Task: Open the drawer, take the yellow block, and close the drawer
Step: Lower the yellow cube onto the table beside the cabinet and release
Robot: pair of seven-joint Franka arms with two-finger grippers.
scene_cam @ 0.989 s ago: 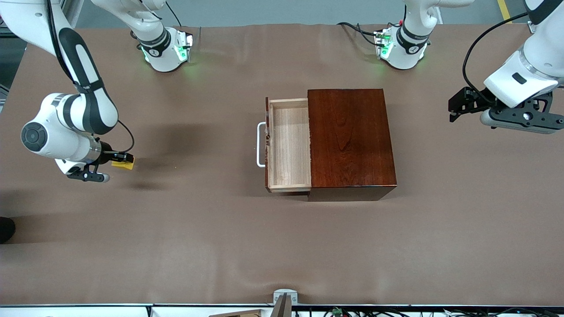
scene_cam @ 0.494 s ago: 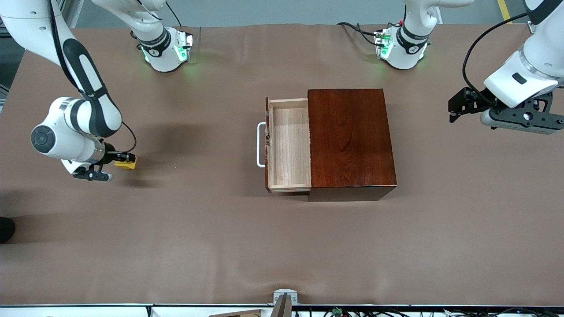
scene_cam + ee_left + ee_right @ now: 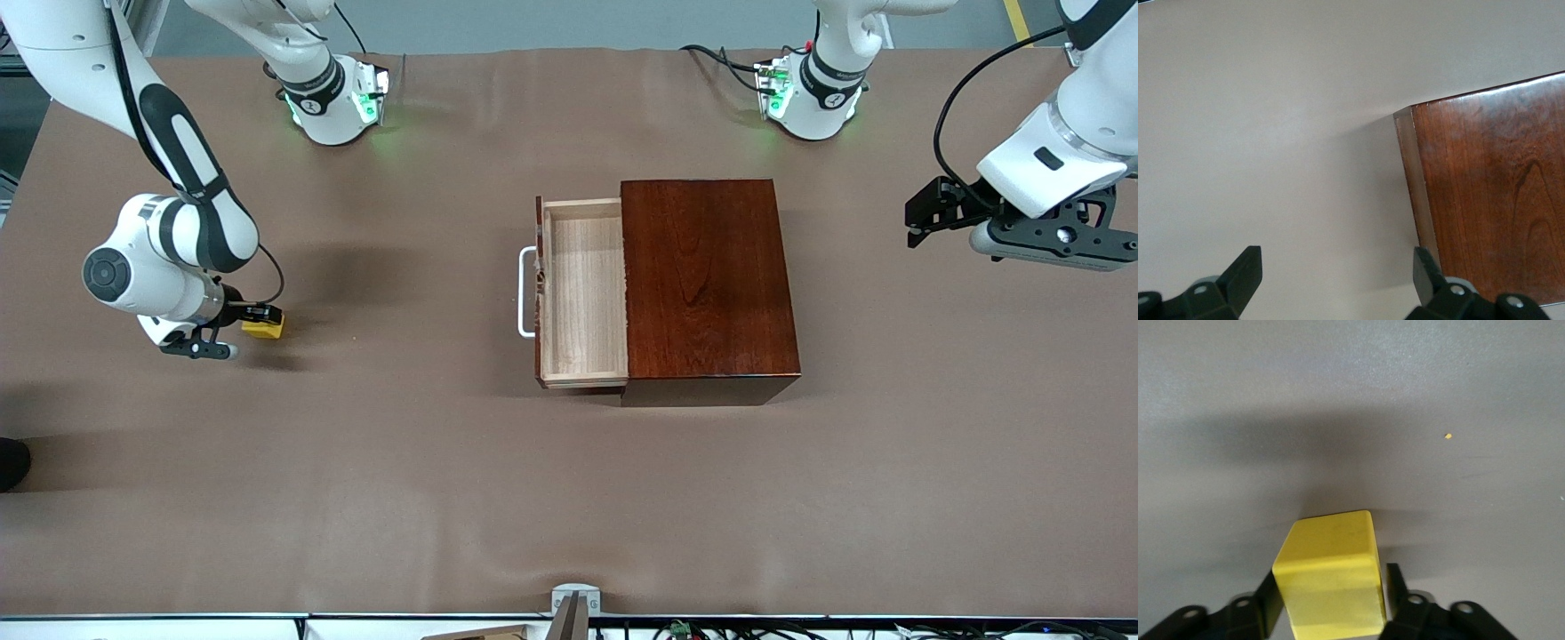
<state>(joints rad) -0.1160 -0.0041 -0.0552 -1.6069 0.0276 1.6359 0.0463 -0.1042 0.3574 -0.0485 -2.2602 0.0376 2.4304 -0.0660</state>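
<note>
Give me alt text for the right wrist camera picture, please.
A yellow block sits on the brown table between the black fingers of the right gripper, with a slight gap showing beside one finger. A tiny yellow speck lies on the table nearby.

one yellow block (image 3: 264,327), one drawer (image 3: 582,293), two hands

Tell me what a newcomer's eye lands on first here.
The dark wooden box mid-table, its pale drawer pulled open and empty. Then the yellow block on the table toward the right arm's end, between the right gripper's loosened fingers. The left gripper waits, open.
</note>
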